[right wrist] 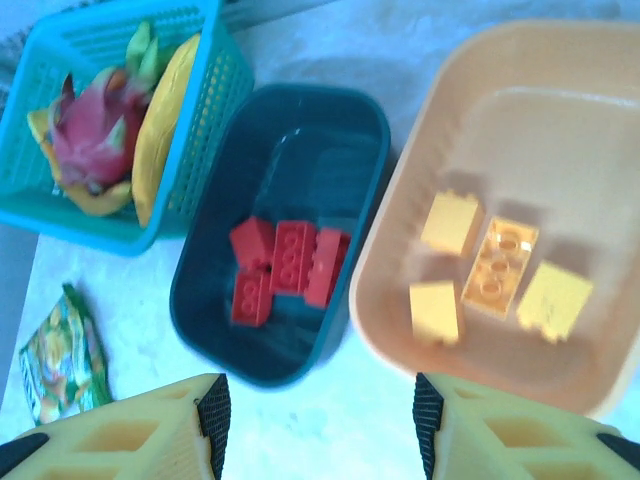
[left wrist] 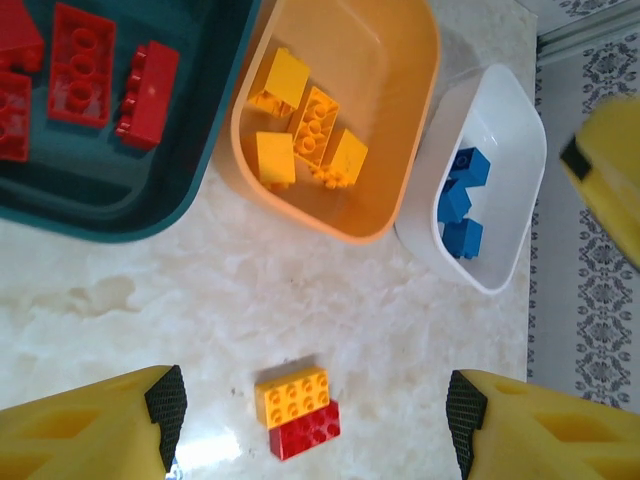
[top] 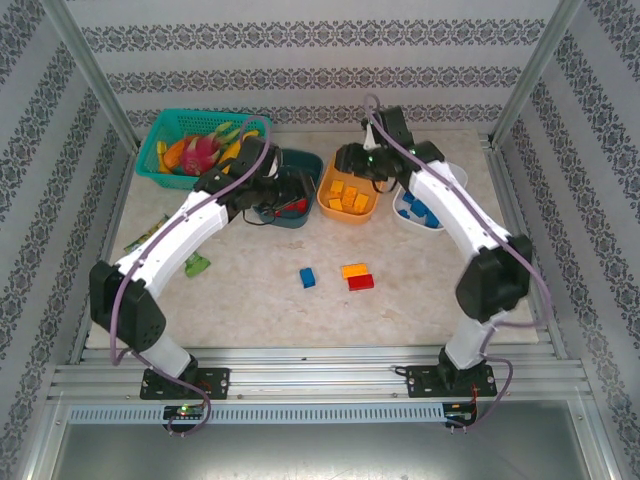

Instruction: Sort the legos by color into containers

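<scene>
Three loose legos lie mid-table: a blue one (top: 308, 277), an orange-yellow one (top: 354, 270) (left wrist: 292, 396) and a red one (top: 360, 282) (left wrist: 305, 435) touching it. The dark teal tub (top: 300, 222) (left wrist: 120, 215) (right wrist: 300, 140) holds red bricks (right wrist: 285, 262). Yellow bricks (left wrist: 312, 130) sit in the orange tub (top: 345, 215) (left wrist: 400, 90) (right wrist: 560, 120), and blue bricks (left wrist: 460, 205) in the white tub (top: 420, 226) (left wrist: 505, 130). My left gripper (top: 266, 198) (left wrist: 315, 410) hangs open over the teal tub's area, holding nothing. My right gripper (top: 352, 160) (right wrist: 320, 415) is open and empty above the orange tub.
A teal lattice basket (top: 165, 125) (right wrist: 215, 80) of toy fruit stands at the back left. A green packet (top: 197, 265) (right wrist: 55, 365) lies by the left arm. Metal frame posts and patterned walls close in the table.
</scene>
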Motion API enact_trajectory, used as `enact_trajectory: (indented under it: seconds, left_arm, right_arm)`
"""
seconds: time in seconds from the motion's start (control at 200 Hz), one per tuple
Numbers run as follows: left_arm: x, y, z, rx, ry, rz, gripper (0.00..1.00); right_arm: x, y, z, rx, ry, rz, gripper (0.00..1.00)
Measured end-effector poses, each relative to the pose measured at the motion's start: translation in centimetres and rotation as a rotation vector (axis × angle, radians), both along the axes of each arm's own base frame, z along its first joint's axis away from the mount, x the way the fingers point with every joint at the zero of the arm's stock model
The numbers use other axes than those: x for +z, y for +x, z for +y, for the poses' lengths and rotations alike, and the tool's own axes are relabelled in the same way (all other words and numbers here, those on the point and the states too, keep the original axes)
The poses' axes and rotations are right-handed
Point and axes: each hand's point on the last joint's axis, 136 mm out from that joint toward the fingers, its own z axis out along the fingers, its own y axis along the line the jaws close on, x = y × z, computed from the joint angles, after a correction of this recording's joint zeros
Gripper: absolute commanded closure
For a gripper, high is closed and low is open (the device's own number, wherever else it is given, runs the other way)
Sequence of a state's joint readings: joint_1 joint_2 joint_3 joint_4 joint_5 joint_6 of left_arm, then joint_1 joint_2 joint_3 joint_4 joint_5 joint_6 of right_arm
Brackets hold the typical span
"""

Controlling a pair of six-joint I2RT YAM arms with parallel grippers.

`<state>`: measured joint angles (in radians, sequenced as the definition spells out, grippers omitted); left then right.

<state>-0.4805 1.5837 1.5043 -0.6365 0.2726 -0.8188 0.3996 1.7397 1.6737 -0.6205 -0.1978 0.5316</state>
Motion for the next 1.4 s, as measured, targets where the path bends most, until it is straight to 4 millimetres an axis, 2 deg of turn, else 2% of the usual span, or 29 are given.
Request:
enact_trajectory:
  seconds: [0.075, 0.18, 0.27, 0.35, 0.465, 0.595, 0.854, 0.984, 1.119, 1.154, 1.399]
  left_arm:
    - [-0.1, -1.5, 0.5, -0.008, 0.006, 0.007, 0.28]
    - [-1.1, -3.7, 0.8, -0.027, 0.021, 0.033, 0.28]
    - [-2.5, -5.5, 0.2, -0.061, 0.038, 0.069, 0.28]
    - [-3.9, -7.2, -1.2, -0.102, 0.061, 0.105, 0.29]
    - [-5.6, -9.3, -3.9, -0.168, 0.091, 0.151, 0.28]
    - [-8.7, -10.7, -6.8, -0.213, 0.154, 0.217, 0.27]
    - [-12.8, -11.5, -13.1, -0.261, 0.260, 0.277, 0.18]
    - [-14.8, -11.7, -15.4, -0.248, 0.311, 0.312, 0.15]
    - [-16.8, -11.4, -16.5, -0.204, 0.366, 0.356, 0.12]
    - [-17.3, -11.3, -16.6, -0.190, 0.377, 0.368, 0.08]
    - [-19.6, -10.9, -16.6, -0.119, 0.429, 0.426, 0.07]
  right_arm:
    - [-0.9, -3.2, -0.2, 0.020, -0.023, 0.015, 0.46]
    - [-3.9, -7.6, -0.7, 0.042, -0.066, 0.072, 0.46]
    - [-6.4, -11.5, -1.9, 0.042, -0.101, 0.129, 0.45]
    - [-7.9, -15.0, -3.3, 0.033, -0.118, 0.160, 0.44]
    - [-8.8, -19.3, -5.3, 0.009, -0.118, 0.184, 0.41]
    - [-9.3, -23.0, -7.1, -0.017, -0.122, 0.216, 0.35]
    - [-8.9, -27.8, -9.6, -0.045, -0.138, 0.276, 0.26]
    - [-8.4, -29.7, -11.1, -0.060, -0.146, 0.296, 0.20]
    - [-7.7, -31.3, -12.2, -0.063, -0.147, 0.304, 0.16]
    - [-7.6, -31.6, -12.4, -0.061, -0.146, 0.304, 0.15]
    - [-7.4, -33.1, -13.0, -0.046, -0.131, 0.315, 0.14]
